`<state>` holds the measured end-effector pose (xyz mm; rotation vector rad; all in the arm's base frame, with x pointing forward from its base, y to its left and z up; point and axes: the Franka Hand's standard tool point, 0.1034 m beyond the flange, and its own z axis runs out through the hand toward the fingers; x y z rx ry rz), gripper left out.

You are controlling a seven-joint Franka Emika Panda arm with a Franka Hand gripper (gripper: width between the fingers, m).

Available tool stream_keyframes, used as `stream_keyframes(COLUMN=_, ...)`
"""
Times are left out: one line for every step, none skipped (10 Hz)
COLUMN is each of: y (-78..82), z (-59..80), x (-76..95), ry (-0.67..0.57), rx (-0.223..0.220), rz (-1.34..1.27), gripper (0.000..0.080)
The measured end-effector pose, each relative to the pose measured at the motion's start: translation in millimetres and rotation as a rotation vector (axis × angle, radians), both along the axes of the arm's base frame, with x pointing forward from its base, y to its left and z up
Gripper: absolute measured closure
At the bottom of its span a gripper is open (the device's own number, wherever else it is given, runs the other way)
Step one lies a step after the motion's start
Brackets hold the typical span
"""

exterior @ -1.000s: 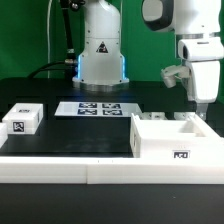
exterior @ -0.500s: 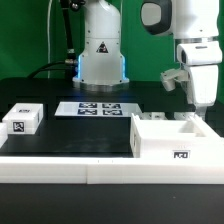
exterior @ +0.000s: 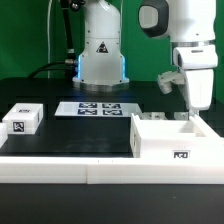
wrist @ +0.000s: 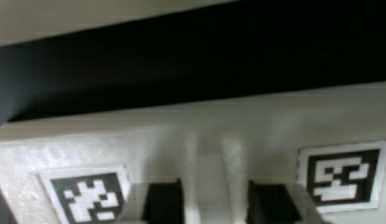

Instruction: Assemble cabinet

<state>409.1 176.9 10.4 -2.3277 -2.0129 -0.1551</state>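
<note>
The cabinet [exterior: 175, 140], a large white box with a tag on its near face, stands at the exterior view's right. My gripper [exterior: 197, 110] is down behind its far right part, at a separate white piece. In the wrist view this piece's white top [wrist: 208, 130] fills the lower part of the picture, with two square tags on it. My gripper [wrist: 216, 203] points down at this piece. The two black fingers [wrist: 163, 203] stand apart on either side of a raised white ridge. The jaws are open and hold nothing that I can see.
A small white tagged block [exterior: 22, 120] sits at the exterior view's left. The marker board [exterior: 98, 108] lies in the middle in front of the arm's base. A long white ledge [exterior: 60, 170] runs along the front edge.
My gripper has moved a little toward the exterior view's left and slightly down behind the cabinet. The cabinet and the block have not moved.
</note>
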Motion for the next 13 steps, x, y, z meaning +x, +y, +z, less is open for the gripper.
stream_keyframes(y=0.3, z=0.5, x=0.4, ry=-0.002, rx=0.001, rz=0.0, gripper=0.0689)
stream_keyframes(y=0.2, z=0.5, x=0.4, ry=-0.002, rx=0.001, rz=0.0, gripper=0.0731)
stream_keyframes(y=0.2, z=0.5, x=0.4, ry=-0.002, rx=0.001, rz=0.0, gripper=0.0731)
stream_keyframes(y=0.2, z=0.5, x=0.4, ry=-0.002, rx=0.001, rz=0.0, gripper=0.0731)
stream_keyframes(y=0.2, z=0.5, x=0.4, ry=-0.002, rx=0.001, rz=0.0, gripper=0.0731)
stream_keyframes(y=-0.3, z=1.4, x=0.7, ry=-0.002, rx=0.0, rz=-0.001, gripper=0.0731)
stream_keyframes(y=-3.2, z=8.1, x=3.4, ry=-0.006, rx=-0.007, rz=-0.002, gripper=0.0731)
stream_keyframes(y=-6.8, z=18.4, x=7.6, ry=-0.012, rx=-0.017, rz=-0.002, gripper=0.0731)
stream_keyframes(y=-11.3, z=27.5, x=11.5, ry=-0.015, rx=-0.027, rz=-0.004, gripper=0.073)
stream_keyframes(y=-18.1, z=35.8, x=15.8, ry=-0.017, rx=-0.038, rz=-0.001, gripper=0.073)
stream_keyframes(y=-27.0, z=42.7, x=21.0, ry=-0.022, rx=-0.047, rz=0.004, gripper=0.0729)
stream_keyframes(y=-37.3, z=45.9, x=26.0, ry=-0.026, rx=-0.051, rz=0.007, gripper=0.0729)
stream_keyframes(y=-44.6, z=46.2, x=29.0, ry=-0.027, rx=-0.052, rz=-0.004, gripper=0.0729)
